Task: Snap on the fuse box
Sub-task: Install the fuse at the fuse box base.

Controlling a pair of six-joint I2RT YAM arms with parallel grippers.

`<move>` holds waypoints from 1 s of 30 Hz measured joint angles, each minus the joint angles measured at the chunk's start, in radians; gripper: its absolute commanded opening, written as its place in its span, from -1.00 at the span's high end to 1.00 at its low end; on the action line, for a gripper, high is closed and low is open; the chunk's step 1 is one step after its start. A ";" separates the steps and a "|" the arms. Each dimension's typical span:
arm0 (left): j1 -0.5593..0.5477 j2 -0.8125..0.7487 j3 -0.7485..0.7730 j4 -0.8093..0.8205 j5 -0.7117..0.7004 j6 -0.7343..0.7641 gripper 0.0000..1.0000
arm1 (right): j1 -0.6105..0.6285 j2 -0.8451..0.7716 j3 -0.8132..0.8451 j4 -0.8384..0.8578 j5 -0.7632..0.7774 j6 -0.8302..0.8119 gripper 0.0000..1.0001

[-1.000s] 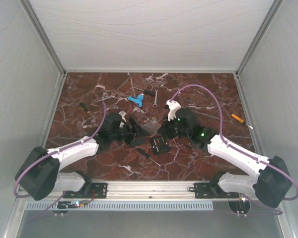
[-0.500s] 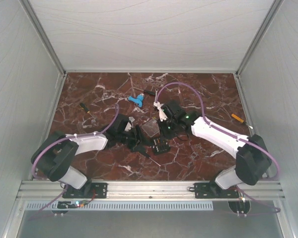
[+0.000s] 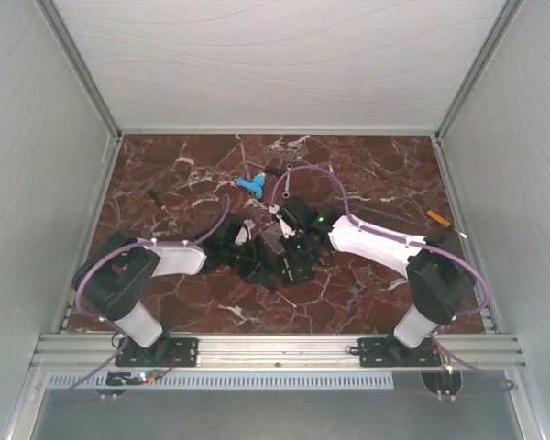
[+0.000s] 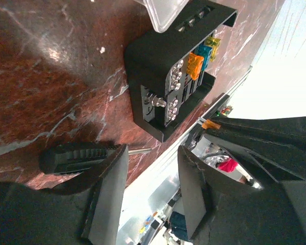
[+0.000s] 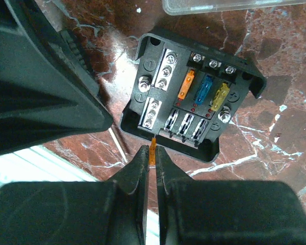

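Observation:
The fuse box (image 5: 191,109) is a black square tray lying open on the marble, with orange, blue and yellow fuses in its slots. In the top view the fuse box (image 3: 300,268) lies between both grippers. Its clear lid (image 5: 229,5) lies flat just beyond it, also seen as the lid (image 3: 273,235) and the lid (image 4: 163,10). My right gripper (image 5: 153,153) is shut on a thin orange fuse (image 5: 152,148) at the box's near edge. My left gripper (image 4: 150,173) stands open and empty a short way from the fuse box (image 4: 178,71).
A black-handled screwdriver (image 4: 76,155) lies beside my left fingers, its shaft (image 5: 120,143) next to the box. A blue plastic piece (image 3: 250,185) sits further back, a small screwdriver (image 3: 158,202) at the left and an orange-handled tool (image 3: 437,218) at the right.
Both arms have swung inward to the fuse box. The right gripper moved nearer, over the box. The left gripper moved lower and its jaws narrowed.

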 measured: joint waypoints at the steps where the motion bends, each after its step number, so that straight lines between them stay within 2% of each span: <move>1: -0.003 0.003 0.000 0.002 0.000 0.000 0.12 | 0.003 0.006 0.000 0.000 0.005 0.003 1.00; 14: -0.047 0.049 0.016 0.035 0.013 -0.002 0.23 | 0.009 0.033 -0.002 0.035 0.073 0.035 1.00; 30: -0.052 0.106 0.017 0.084 0.015 -0.022 0.37 | 0.009 0.055 -0.027 0.061 0.080 0.044 1.00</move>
